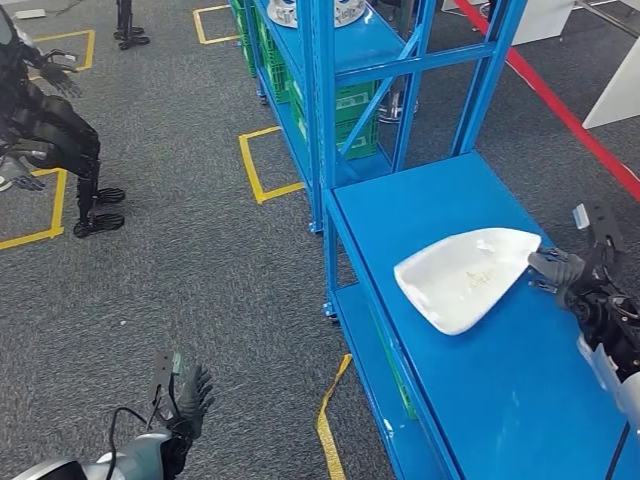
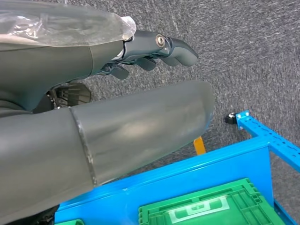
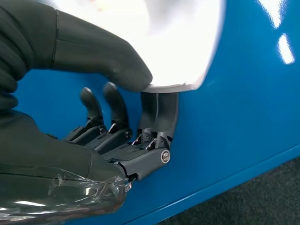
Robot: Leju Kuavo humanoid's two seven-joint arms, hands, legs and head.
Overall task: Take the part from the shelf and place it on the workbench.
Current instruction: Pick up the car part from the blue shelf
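Head view: white part [image 1: 464, 275] lying flat on blue workbench [image 1: 521, 390], near its middle. Right hand [image 1: 562, 270] reaching in from the right, pinching the part's pointed edge. Left hand [image 1: 192, 400] hanging low over grey carpet [image 1: 173, 280], fingers spread, holding nothing. Blue shelf [image 1: 355, 60] standing beyond the bench, green crates [image 1: 351, 120] sitting inside.

Left wrist view: left hand [image 2: 155, 49] showing loosely apart fingers above carpet; green crate [image 2: 208, 206] sitting in a blue frame [image 2: 261, 140].

Right wrist view: right hand [image 3: 116, 126] gripping part [image 3: 176, 42], thumb pressing on top, fingers [image 3: 159, 112] tucking under its rim against the bench top.
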